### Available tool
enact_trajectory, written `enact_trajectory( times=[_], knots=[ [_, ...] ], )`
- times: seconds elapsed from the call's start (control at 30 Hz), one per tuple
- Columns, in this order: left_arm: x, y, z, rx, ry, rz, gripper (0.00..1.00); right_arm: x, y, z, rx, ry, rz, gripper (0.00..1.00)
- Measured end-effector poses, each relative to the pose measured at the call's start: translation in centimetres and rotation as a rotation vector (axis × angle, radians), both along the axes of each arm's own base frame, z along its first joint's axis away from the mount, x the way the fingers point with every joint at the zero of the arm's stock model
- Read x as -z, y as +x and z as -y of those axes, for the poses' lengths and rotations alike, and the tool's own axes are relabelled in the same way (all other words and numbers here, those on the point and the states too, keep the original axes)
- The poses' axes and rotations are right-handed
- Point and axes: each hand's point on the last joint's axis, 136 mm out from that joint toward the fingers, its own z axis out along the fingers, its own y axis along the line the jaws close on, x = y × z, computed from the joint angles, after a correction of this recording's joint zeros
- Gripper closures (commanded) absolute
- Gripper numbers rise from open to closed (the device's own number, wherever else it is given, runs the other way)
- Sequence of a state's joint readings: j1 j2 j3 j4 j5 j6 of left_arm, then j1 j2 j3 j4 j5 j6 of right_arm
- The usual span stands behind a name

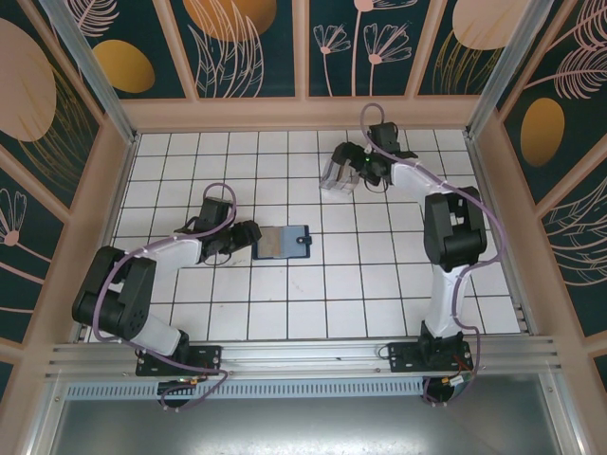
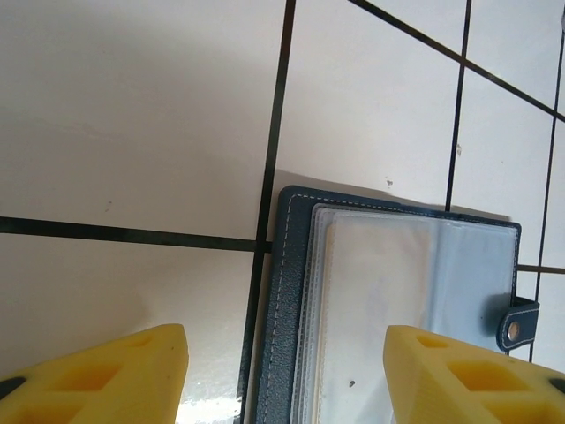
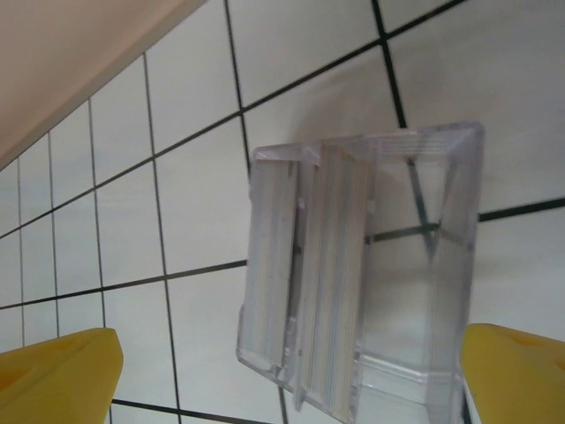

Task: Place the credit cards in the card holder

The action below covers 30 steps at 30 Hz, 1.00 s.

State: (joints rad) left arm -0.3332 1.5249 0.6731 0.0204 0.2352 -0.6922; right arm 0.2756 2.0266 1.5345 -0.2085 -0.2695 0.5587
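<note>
card holder (image 1: 283,242) first: it lies open and flat on the tiled table (image 1: 379,303), left of centre and about midway between the near and far edges. close up, it shows a navy cover with pale stitching along the rim, a clear sleeve (image 2: 388,300) across the inside and a snap tab (image 2: 515,329) hanging off its right side. something pale shows behind that sleeve, but i can't tell whether it's a card or just the lining.

left gripper (image 2: 284,353) sits low at the holder's left edge, yellow fingers spread, one out over bare tile and the other over the sleeve. nothing is pinched between them, so those jaws are released.

now up toward the far edge, right of centre, where the credit cards (image 3: 340,265) wait. they stand on edge in two tight pale packs inside a clear tray (image 3: 441,265), and seen edge-on like this their colours are hard to read. right gripper (image 3: 291,353) hovers over the tray's far end, fingers flung wide, the left one well clear of the tray wall and the right one close beside it. no card is between them, so this jaw is released too.

my read on progress: early, or between cards. the holder is open and ready, the tray looks well stocked, and no card is on its way across. what's left, i'd say, is picking a card out of that pack, carrying it over and sliding it into the sleeve.
</note>
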Motion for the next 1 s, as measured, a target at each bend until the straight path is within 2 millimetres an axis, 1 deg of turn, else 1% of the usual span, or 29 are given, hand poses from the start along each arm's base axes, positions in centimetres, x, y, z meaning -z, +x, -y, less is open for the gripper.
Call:
enact_trajectory(
  times=[0.07, 0.1, 0.2, 0.37, 0.47, 0.53, 0.67, 0.83, 1.0],
  knots=[
    [-0.1, 0.0, -0.2, -0.002, 0.014, 0.008, 0.18, -0.4, 0.4, -0.8, -0.012, 0.004, 0.012, 0.01],
    [-0.2, 0.1, -0.4, -0.009, 0.018, 0.009, 0.13, -0.6, 0.5, -1.2, -0.017, 0.004, 0.015, 0.01],
    [-0.4, 0.1, -0.9, -0.020, 0.045, 0.021, 0.07, -0.8, 0.2, -1.8, -0.021, -0.015, 0.007, 0.01],
    [-1.3, 0.4, -1.6, -0.033, 0.082, 0.059, 0.05, -2.1, 0.6, -2.3, -0.013, -0.038, 0.031, 0.01],
    [-1.5, 0.4, -1.9, -0.037, 0.102, 0.066, 0.04, -2.3, 1.1, -2.4, -0.011, -0.038, 0.033, 0.01],
    [-1.5, 0.4, -2.0, -0.036, 0.110, 0.068, 0.03, -1.8, 1.6, -2.5, -0.011, -0.040, 0.030, 0.01],
    [-1.8, 0.4, -2.0, -0.014, 0.124, 0.076, 0.02, 0.3, 1.8, -2.6, -0.019, -0.056, -0.003, 0.01],
    [-3.1, 0.6, -2.1, -0.010, 0.125, 0.119, 0.01, 0.5, 1.9, -2.4, -0.023, -0.062, -0.002, 0.01],
    [-3.3, 0.6, -2.4, -0.015, 0.139, 0.125, 0.02, 0.4, 2.0, -2.4, -0.023, -0.061, -0.001, 0.01]
  ],
)
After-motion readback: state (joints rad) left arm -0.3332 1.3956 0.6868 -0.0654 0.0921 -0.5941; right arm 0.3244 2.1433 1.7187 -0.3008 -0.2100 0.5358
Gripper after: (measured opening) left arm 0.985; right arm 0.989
